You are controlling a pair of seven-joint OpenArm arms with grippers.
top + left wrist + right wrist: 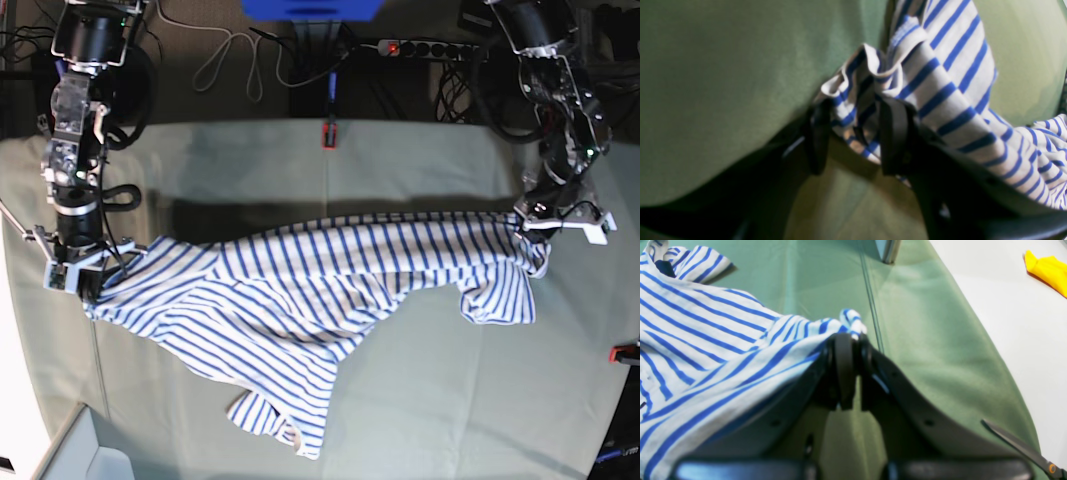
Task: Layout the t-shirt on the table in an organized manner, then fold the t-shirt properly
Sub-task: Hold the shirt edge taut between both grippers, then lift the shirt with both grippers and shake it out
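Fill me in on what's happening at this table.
Two robot arms hold a striped t-shirt stretched between them over the green table. The right gripper is shut on one corner of the cloth. The left gripper has its jaws apart with bunched fabric between them. The shirt hangs wrinkled and crooked, one sleeve drooping; it isn't laid flat yet.

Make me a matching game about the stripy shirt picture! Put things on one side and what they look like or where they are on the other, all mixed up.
Things:
1. t-shirt
2. table
3. right gripper
4. scissors

Clues:
A. pale green
B. fingers shut on a bit of the shirt
C. white with blue stripes
D. lying near the table's edge

Pairs: 1-C, 2-A, 3-B, 4-D
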